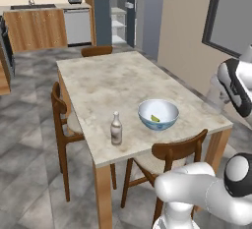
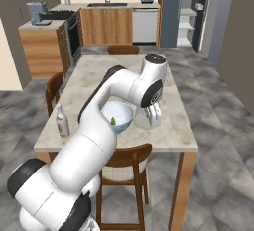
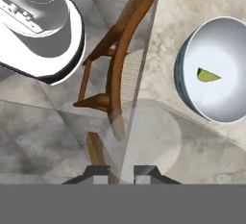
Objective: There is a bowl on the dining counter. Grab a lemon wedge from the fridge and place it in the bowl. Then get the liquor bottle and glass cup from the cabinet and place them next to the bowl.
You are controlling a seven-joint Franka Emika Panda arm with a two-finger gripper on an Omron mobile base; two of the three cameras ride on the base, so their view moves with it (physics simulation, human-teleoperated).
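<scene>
The liquor bottle (image 1: 116, 128) stands upright on the bench (image 1: 108, 83), neck up, its pale label too small to read. Well beside it sits the bowl (image 1: 158, 114) with the lemon wedge (image 3: 208, 75) lying inside. The gripper (image 3: 121, 172) is clamped on the glass cup (image 2: 146, 117), held upright just beside the bowl near the bench edge, above a wooden chair (image 3: 115, 64).
</scene>
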